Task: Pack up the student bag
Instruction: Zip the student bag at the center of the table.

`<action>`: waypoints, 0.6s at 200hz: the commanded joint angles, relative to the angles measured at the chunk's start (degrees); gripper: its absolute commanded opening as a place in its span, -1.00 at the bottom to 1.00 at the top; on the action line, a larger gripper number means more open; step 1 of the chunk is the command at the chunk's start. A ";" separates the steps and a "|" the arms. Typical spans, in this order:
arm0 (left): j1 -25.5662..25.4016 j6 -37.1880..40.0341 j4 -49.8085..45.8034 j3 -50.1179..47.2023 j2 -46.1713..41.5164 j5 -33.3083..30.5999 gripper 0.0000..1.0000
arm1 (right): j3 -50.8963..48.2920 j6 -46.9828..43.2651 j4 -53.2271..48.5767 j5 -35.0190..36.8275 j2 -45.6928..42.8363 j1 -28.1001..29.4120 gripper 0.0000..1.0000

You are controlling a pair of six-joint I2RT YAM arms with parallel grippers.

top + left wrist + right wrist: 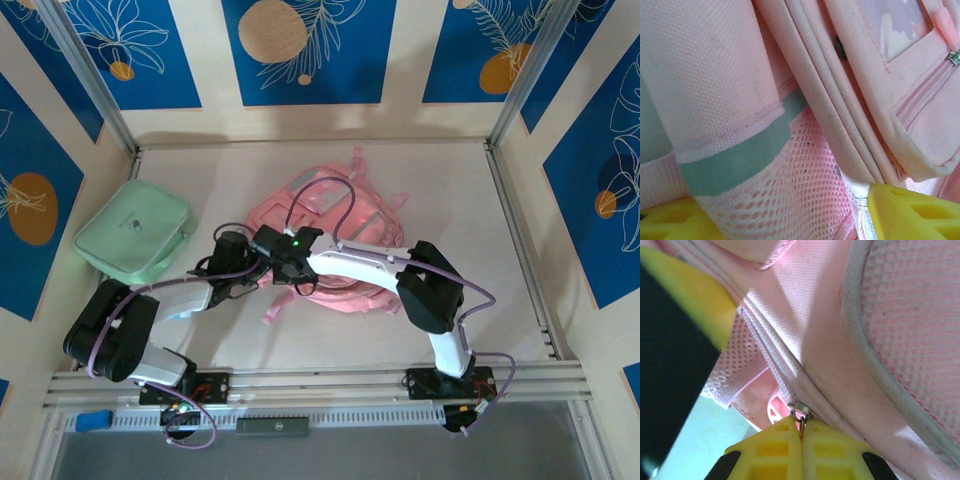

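Although the student bag [330, 225] is seen from above lying on the counter [450, 190], a mint-green case [133, 238] left of it, the jaws are not made out there. By the right wrist view the right jaws are shown clamped on its zip pull [801, 410]; by the left, the left jaws stand apart with its mesh pocket [805, 180] between them.

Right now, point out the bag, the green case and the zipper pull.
bag [375, 222]: top view, front pocket.
green case [133, 232]: top view, middle of its face.
zipper pull [801, 411]: right wrist view, metal ring.
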 commanded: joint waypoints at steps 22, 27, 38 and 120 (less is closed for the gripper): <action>0.40 2.73 -9.38 4.19 4.36 -7.46 0.38 | -3.78 -6.04 -8.74 -3.78 -5.91 0.80 -1.00; 0.49 2.81 -9.65 4.44 4.46 -7.75 0.38 | -4.62 -6.78 -8.52 -4.20 -6.53 0.55 -1.00; 0.73 3.30 -10.63 5.24 4.50 -8.22 0.38 | -6.28 -7.38 -8.58 -4.50 -8.08 0.19 -1.00; 2.77 9.77 -16.78 14.42 5.74 -5.09 0.36 | -19.42 -16.29 -2.82 -9.57 -21.86 -1.46 -1.00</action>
